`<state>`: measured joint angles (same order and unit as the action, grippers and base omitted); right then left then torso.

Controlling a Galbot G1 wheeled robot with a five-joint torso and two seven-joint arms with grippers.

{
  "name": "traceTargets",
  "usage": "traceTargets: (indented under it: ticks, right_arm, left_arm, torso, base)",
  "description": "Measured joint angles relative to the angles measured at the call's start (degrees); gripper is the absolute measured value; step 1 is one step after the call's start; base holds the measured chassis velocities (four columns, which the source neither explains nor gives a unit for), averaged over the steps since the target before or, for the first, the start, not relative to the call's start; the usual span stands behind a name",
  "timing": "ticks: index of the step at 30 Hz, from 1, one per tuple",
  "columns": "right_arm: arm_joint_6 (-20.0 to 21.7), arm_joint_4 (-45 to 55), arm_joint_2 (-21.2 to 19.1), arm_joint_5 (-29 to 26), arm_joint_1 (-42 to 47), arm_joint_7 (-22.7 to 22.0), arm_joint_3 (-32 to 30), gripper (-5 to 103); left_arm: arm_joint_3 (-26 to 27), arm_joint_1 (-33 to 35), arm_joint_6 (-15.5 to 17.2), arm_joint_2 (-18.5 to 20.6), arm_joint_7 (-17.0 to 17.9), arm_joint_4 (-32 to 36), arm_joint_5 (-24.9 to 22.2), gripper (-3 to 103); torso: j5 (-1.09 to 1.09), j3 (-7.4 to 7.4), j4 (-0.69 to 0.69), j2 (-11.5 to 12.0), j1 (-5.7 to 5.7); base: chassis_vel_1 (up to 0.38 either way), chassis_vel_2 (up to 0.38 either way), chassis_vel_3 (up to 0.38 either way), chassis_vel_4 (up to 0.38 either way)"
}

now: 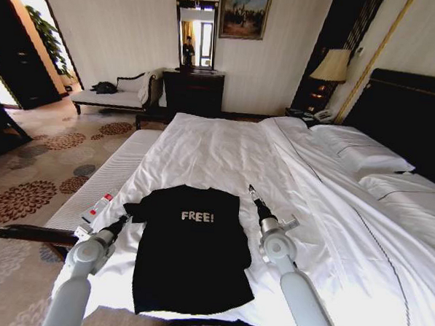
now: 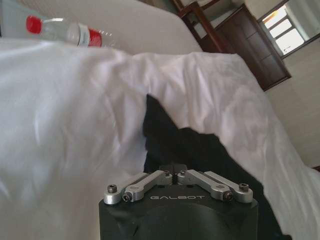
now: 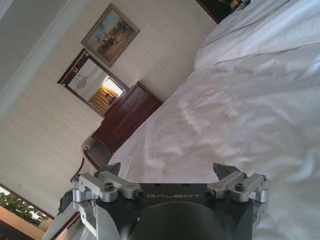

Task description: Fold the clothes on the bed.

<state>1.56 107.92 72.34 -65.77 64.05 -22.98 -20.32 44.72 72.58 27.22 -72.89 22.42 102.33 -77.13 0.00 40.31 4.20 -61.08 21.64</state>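
1. The bed (image 1: 225, 152) is wide, covered in wrinkled white sheets, with white pillows before a tall dark headboard; its near edge and far side run out of the head view.
2. The T-shirt (image 1: 191, 253) lies flat on the bed's near part, chest up, soft black fabric with white "FREE!" lettering. Its hem end is fully in view, but the sleeve beside the right arm cannot be made out.
3. The right gripper (image 1: 251, 189) hovers just beside the T-shirt's shoulder, over bare sheet. In the right wrist view its metal linkages stand wide apart, so the jaws are spread with nothing between them.
4. The left gripper (image 1: 125, 218) is at the T-shirt's other sleeve. In the left wrist view its linkages are drawn together at the black cloth; the tips are hidden there, so an actual pinch cannot be confirmed.
5. A clear plastic bottle (image 2: 67, 31) with red cap and label lies on the bench beside the bed, beyond that sleeve.
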Motion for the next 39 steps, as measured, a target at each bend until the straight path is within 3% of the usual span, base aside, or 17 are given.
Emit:
traceTargets:
  ticks: [1,4,6,7,13,15,19,20,22,26,28,32,34,38,39]
  right_arm:
    - [0.0,0.0,0.0,0.0,0.0,0.0,0.0,100]
    - [0.0,-0.2,-0.1,0.0,-0.1,-0.1,0.0,100]
    - [0.0,-0.2,-0.2,0.0,-0.1,-0.1,-0.1,100]
    - [0.1,-0.3,-0.3,0.0,-0.1,-0.1,-0.1,100]
    - [0.2,-0.6,-0.4,0.0,-0.2,-0.3,-0.2,100]
    - [0.2,-0.9,-0.3,0.1,-0.4,-0.4,-0.1,100]
    - [0.2,-1.2,-0.2,0.2,-0.6,-0.5,0.0,100]
    - [0.2,-1.3,-0.1,0.2,-0.6,-0.5,0.1,100]
    - [0.2,-1.4,-0.1,0.3,-0.7,-0.5,0.1,100]
    - [0.3,-1.6,0.1,0.4,-0.9,-0.6,0.3,100]
    - [0.3,-1.7,0.1,0.4,-0.9,-0.6,0.3,100]
    - [0.3,-1.7,-0.1,0.4,-0.9,-0.6,0.2,100]
    - [0.3,-1.7,-0.2,0.4,-0.9,-0.7,0.1,100]
    - [0.3,-1.8,-0.3,0.5,-0.7,-0.9,0.0,100]
    - [0.3,-1.8,-0.3,0.5,-0.7,-0.9,0.0,100]
  left_arm:
    - [-0.1,-0.1,0.0,-0.2,0.0,-0.3,0.1,2]
    - [-0.5,-0.6,0.2,-0.8,0.0,-1.5,0.4,18]
    - [-0.6,-0.8,0.2,-0.9,0.0,-1.8,0.5,18]
    - [-0.7,-1.0,0.2,-1.0,0.0,-2.1,0.6,28]
    - [-0.9,-1.3,0.4,-1.5,0.0,-2.7,0.7,45]
    - [-0.8,-0.8,0.6,-1.9,0.1,-1.6,0.7,56]
    - [-0.3,0.2,0.9,-2.2,0.2,0.4,0.4,67]
    - [-0.2,0.7,1.0,-2.2,0.2,0.8,0.4,78]
    - [-0.1,0.9,1.1,-2.1,0.2,0.9,0.4,78]
    - [-0.1,1.2,1.1,-2.0,0.2,0.3,0.5,96]
    - [-0.1,1.1,1.1,-2.1,0.2,0.0,0.6,96]
    - [-0.5,0.2,0.8,-2.5,0.2,-1.7,0.9,79]
    - [-0.6,-0.1,0.7,-2.6,0.1,-1.9,1.0,79]
    - [-0.7,-0.4,0.2,-2.9,-0.4,-2.1,1.4,57]
    - [-0.7,-0.4,0.2,-2.9,-0.4,-2.1,1.4,57]
  torso:
    - [0.00,0.00,0.00,0.0,0.00]
    - [0.00,0.00,0.00,0.0,0.00]
    - [0.00,0.00,0.00,0.0,0.00]
    - [0.00,0.00,0.00,0.0,0.00]
    - [0.00,0.00,0.00,0.0,0.00]
    - [0.00,0.00,0.01,0.0,0.00]
    - [0.01,0.00,0.00,0.0,0.00]
    - [0.01,0.00,0.00,0.0,0.00]
    - [0.01,0.00,0.00,0.0,0.00]
    - [0.00,0.00,0.00,0.0,0.00]
    - [0.00,0.00,0.00,0.0,0.00]
    - [0.00,0.00,0.00,0.0,0.00]
    - [0.00,0.00,0.00,0.0,0.00]
    - [0.00,0.00,0.00,0.0,0.00]
    - [0.00,0.00,0.00,0.0,0.00]
  base:
    - [0.000,0.000,0.000,0.000]
    - [0.000,0.000,0.000,0.000]
    - [0.000,0.000,0.000,0.000]
    - [0.000,0.000,0.000,0.000]
    - [0.000,0.000,0.000,0.000]
    - [0.000,0.000,0.000,0.000]
    - [0.000,0.000,0.000,0.000]
    - [0.000,0.000,0.000,0.000]
    - [0.000,0.000,0.000,0.000]
    - [0.000,0.000,0.000,0.000]
    - [0.000,0.000,0.000,0.000]
    - [0.000,0.000,0.000,0.000]
    - [0.000,0.000,0.000,0.000]
    - [0.000,0.000,0.000,0.000]
    - [0.000,0.000,0.000,0.000]
